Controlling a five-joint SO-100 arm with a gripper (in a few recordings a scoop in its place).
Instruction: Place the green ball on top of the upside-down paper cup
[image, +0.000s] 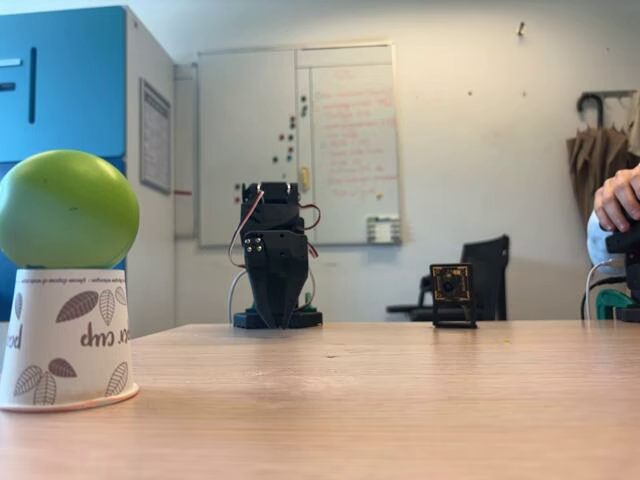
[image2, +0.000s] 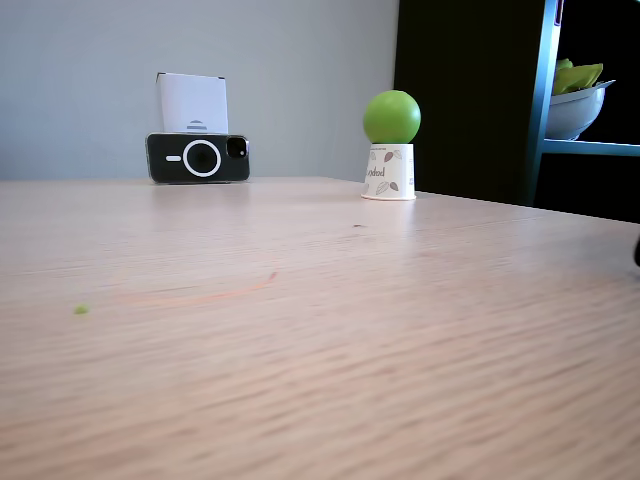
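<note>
The green ball (image: 66, 208) sits on the upturned base of the upside-down paper cup (image: 66, 342) at the left edge of a fixed view, resting there with nothing else touching it. The cup stands rim-down on the wooden table (image: 380, 410), its brown leaves and lettering printed upside down. In the other fixed view the same pair appears right of centre in the upper half, the ball (image2: 391, 116) balanced on the cup (image2: 389, 172), near the far edge of the table (image2: 300, 330).

The black arm is folded at the far side of the table, centre of the frame, with its gripper (image: 276, 312) pointing down toward the tabletop, well apart from the cup and ball. The fingers seem drawn to a single narrow tip with no clear gap, yet from this distance one cannot tell for certain whether they are together.

A small black camera (image: 452, 294) stands on the table to the right of the arm. In the other view a dark phone (image2: 198, 158) lies on its side in the upper left, with a white box (image2: 191, 103) behind it
</note>
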